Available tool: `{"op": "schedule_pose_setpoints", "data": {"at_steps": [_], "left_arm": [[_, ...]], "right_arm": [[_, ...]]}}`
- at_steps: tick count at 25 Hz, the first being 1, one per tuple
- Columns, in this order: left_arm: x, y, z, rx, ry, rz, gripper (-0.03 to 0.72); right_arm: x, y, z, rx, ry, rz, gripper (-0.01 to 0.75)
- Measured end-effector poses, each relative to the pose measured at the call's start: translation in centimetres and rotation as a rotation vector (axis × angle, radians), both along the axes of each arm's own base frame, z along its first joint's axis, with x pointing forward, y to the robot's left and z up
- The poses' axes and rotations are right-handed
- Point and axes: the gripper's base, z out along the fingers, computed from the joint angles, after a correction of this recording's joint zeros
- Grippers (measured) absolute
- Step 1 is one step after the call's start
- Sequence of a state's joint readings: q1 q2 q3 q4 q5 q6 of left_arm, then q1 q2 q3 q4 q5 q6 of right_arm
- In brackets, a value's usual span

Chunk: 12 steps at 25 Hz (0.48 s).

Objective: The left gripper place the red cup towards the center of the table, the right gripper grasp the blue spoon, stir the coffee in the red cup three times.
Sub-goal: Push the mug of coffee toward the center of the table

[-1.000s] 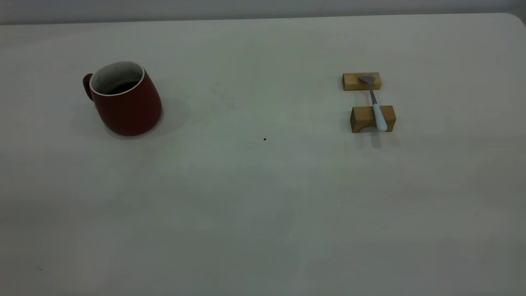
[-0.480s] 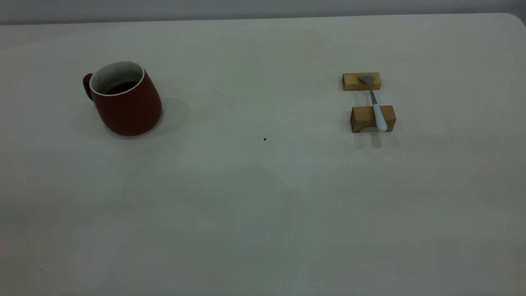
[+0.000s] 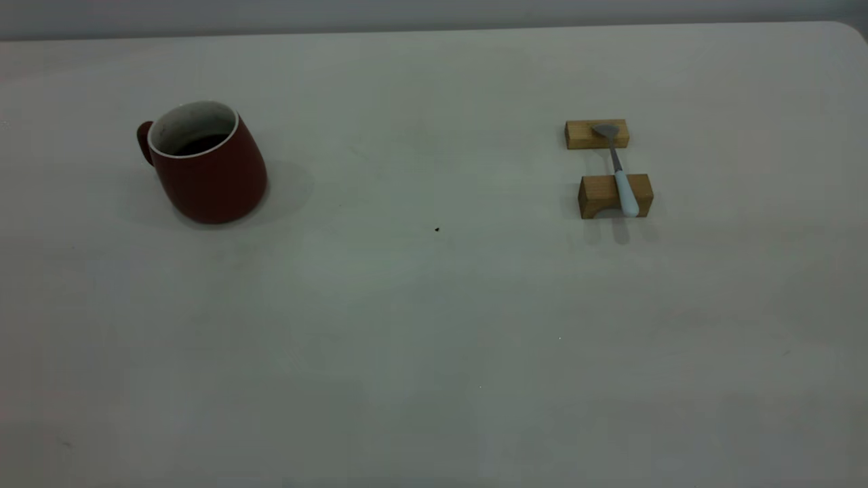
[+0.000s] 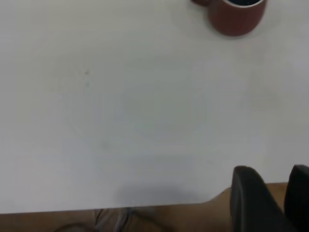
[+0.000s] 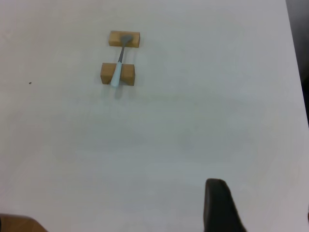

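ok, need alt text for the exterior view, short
An off-white table holds a red cup of dark coffee at the left and, far to the right, a blue spoon bridging two wooden blocks. A tiny dark speck sits between them; no arm or end effector appears in this view.
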<state>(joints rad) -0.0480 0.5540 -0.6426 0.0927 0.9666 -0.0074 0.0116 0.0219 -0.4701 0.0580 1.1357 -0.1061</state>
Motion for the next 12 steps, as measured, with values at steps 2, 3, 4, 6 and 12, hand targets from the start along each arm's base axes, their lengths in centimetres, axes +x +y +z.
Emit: {"op": "schedule_pose_setpoints", "data": {"at_steps": [2, 3, 4, 6, 12], "left_arm": [[3.3, 0.0, 0.2, 0.035, 0.055, -0.017, 0.243], [4.7, 0.0, 0.4, 0.060, 0.068, -0.042, 0.249], [6.3, -0.1, 0.4, 0.086, 0.083, -0.072, 0.262], [9.6, -0.2, 0.2, 0.143, 0.113, -0.153, 0.315], [18.6, -0.6, -1.3, 0.265, 0.214, -0.352, 0.632]], "right_arm": [[0.0, 0.0, 0.0, 0.000, 0.000, 0.000, 0.472], [0.0, 0.0, 0.0, 0.000, 0.000, 0.000, 0.472], [0.0, 0.0, 0.0, 0.000, 0.000, 0.000, 0.472], [0.0, 0.0, 0.0, 0.000, 0.000, 0.000, 0.472], [0.0, 0.0, 0.0, 0.000, 0.000, 0.000, 0.472]]}}
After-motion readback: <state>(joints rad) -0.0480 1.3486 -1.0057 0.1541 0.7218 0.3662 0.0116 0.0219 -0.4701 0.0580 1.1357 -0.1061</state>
